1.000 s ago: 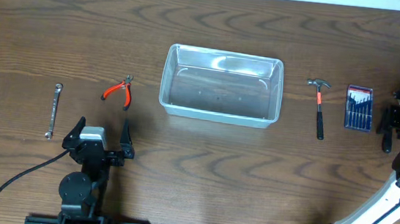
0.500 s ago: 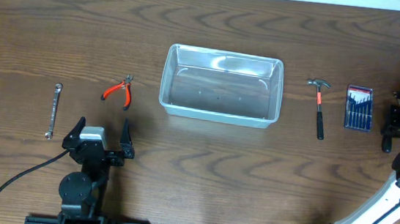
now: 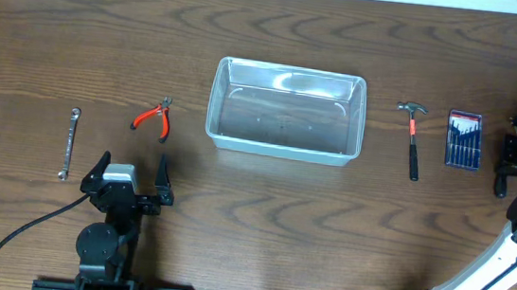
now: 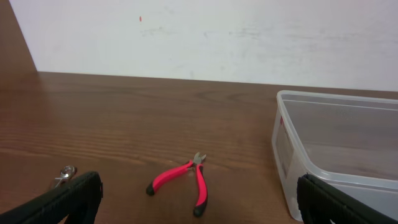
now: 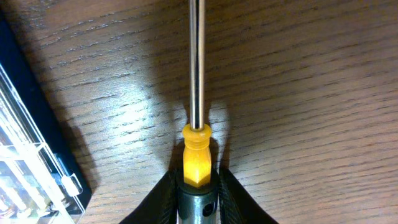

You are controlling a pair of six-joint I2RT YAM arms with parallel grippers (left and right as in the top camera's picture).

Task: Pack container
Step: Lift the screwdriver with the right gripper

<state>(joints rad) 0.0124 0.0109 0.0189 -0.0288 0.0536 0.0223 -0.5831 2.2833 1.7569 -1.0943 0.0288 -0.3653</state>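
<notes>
Overhead and wrist views. In the left wrist view the container (image 4: 336, 155) is cut off at the right edge, and the wrench (image 4: 62, 176) is partly hidden behind a finger. In the right wrist view only a corner of the blue case (image 5: 25, 143) is seen, and the rear of the screwdriver (image 5: 197, 149) is lost between the fingers. From above, the right gripper (image 3: 514, 155) is small and dark, so its fingers cannot be told apart there.

The container (image 3: 285, 119) is shown upright, open side up, at the middle of the table (image 3: 61, 21), between the pliers (image 3: 154, 118) and the hammer (image 3: 412, 141). Its long axis is laid left to right across the table.

The left arm is drawn back at the near edge, and the left gripper (image 3: 133, 166) is held level, spread wide and empty, aimed toward the pliers. The right arm is stretched to the far right beside the case, wrist turned down; its fingers are pressed against both sides of the screwdriver's handle, and the shaft lies along the wood.
</notes>
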